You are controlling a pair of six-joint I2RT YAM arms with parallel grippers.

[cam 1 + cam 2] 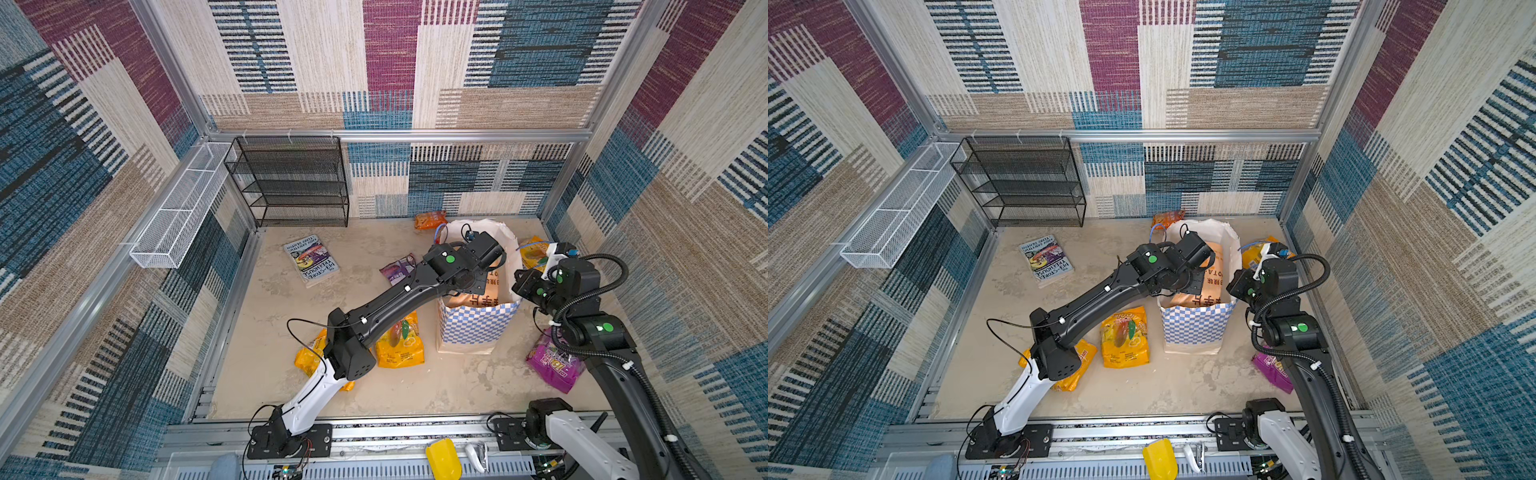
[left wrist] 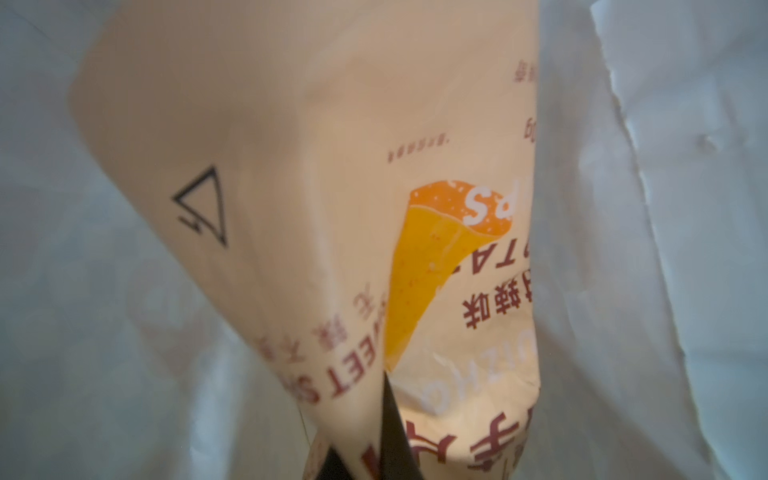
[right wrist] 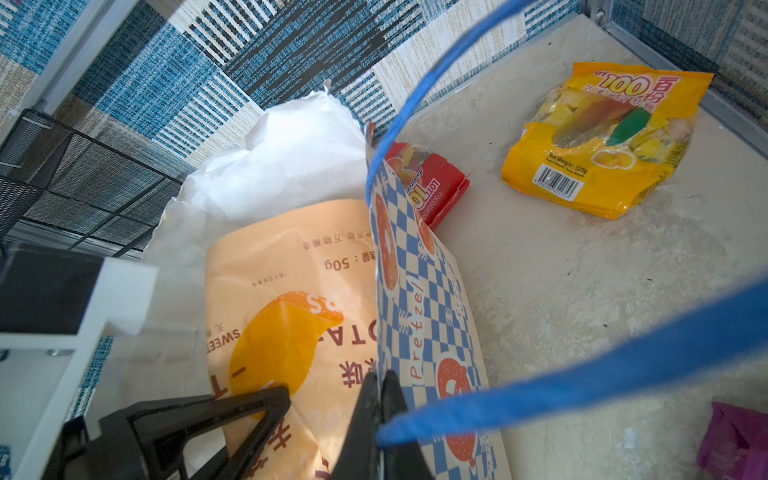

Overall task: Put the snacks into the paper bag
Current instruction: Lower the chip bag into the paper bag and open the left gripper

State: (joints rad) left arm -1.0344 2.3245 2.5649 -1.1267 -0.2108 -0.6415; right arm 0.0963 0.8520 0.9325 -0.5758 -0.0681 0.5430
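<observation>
The blue-and-white checked paper bag (image 1: 478, 328) (image 1: 1196, 328) (image 3: 419, 291) stands upright at the right of the floor. My left gripper (image 2: 386, 436) (image 1: 1196, 282) reaches down into it, shut on a pale orange snack packet (image 2: 332, 124) (image 3: 291, 257) (image 1: 1214, 266) that is largely inside the bag. My right gripper (image 3: 380, 399) (image 1: 519, 284) is shut on the bag's right rim, the checked wall pinched between its fingers. Other snacks lie on the floor: yellow packets (image 1: 401, 340) (image 1: 309, 357) (image 3: 602, 137), purple ones (image 1: 555, 365) (image 1: 399, 270) and a red-orange one (image 1: 430, 219) (image 3: 432, 183) behind the bag.
A blue-grey book (image 1: 311, 259) (image 1: 1046, 259) lies at the back left. A black mesh shelf (image 1: 291, 183) stands against the back wall, and a white wire basket (image 1: 178, 208) hangs on the left wall. The bag's blue cord handle (image 3: 582, 374) loops past my right gripper.
</observation>
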